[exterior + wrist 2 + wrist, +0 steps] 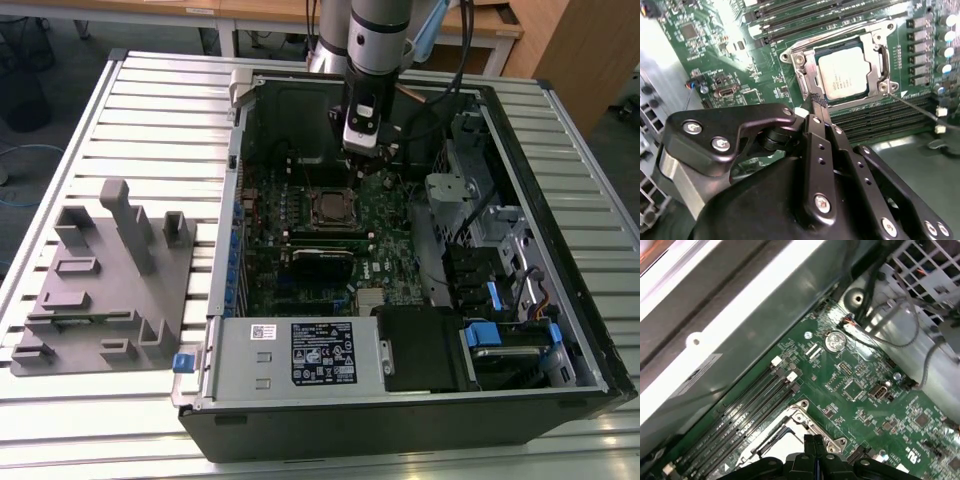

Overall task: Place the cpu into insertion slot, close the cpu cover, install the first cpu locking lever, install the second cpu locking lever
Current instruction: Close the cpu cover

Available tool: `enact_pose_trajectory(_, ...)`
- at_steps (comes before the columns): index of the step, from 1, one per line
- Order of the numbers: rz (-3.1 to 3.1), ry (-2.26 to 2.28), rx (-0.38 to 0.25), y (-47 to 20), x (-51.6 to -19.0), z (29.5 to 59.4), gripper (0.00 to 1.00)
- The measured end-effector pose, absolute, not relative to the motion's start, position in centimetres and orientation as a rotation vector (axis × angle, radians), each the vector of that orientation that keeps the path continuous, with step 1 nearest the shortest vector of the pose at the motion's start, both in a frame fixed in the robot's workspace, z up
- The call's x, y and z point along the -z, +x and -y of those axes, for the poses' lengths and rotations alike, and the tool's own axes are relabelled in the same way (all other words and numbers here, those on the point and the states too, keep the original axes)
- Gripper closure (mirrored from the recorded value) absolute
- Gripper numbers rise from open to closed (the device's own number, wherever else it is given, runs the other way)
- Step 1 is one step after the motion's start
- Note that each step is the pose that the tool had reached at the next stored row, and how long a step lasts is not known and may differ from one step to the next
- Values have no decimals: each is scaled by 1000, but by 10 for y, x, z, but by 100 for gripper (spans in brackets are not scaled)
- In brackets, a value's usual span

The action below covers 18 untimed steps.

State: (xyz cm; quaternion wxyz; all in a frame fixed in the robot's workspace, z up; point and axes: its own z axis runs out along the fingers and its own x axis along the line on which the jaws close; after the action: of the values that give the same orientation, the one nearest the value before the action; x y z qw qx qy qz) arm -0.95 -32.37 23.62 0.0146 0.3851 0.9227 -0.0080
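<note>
The cpu point(844, 72), a square chip with a dull silver top, lies flat in the insertion slot point(328, 207) on the green board. The cpu cover point(836, 45), a silvery frame, lies down around it, with the chip showing through its window. A thin metal lever rod point(922, 110) runs out from one socket corner across the memory slots. My gripper point(816, 100) is shut with nothing between its black fingers, and its tip is at the socket's edge beside a silver side bar point(803, 75). In the exterior view my gripper point(362, 165) hangs just behind the socket. Its tips point(812, 439) meet the socket corner.
The board sits deep in an open computer case point(560, 200) on a slatted table. A black card point(322, 262) and the power supply point(300, 355) lie in front of the socket, with drive cages and cables at the exterior view's right. A grey fixture point(105, 280) stands outside on the exterior view's left.
</note>
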Motion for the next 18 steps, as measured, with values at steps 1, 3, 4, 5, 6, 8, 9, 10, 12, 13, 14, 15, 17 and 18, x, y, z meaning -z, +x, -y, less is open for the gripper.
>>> enact_pose_trajectory(1, -2879, 1182, 25, -9, -236, 324, 90)
enact_pose_trajectory(3, -2881, 1178, 24, -9, -236, 324, 90)
enact_pose_trajectory(4, -2881, 1177, 24, -10, -236, 324, 90)
enact_pose_trajectory(5, -2881, 1177, 25, -10, -236, 324, 90)
enact_pose_trajectory(6, -2881, 1177, 24, -10, -236, 324, 90)
enact_pose_trajectory(8, -2881, 1177, 25, -10, -236, 324, 90)
enact_pose_trajectory(9, -2881, 1177, 24, -10, -236, 324, 90)
enact_pose_trajectory(10, -2881, 1177, 24, -10, -236, 324, 90)
enact_pose_trajectory(12, -2881, 1177, 24, -10, -236, 324, 90)
enact_pose_trajectory(13, -2881, 1177, 24, -10, -236, 324, 90)
enact_pose_trajectory(14, -2882, 1176, 25, -10, -236, 324, 90)
enact_pose_trajectory(15, -2883, 1172, 24, -10, -236, 324, 90)
enact_pose_trajectory(17, -2889, 1158, 24, -9, -236, 324, 90)
enact_pose_trajectory(18, -2892, 1150, 24, -9, -236, 324, 90)
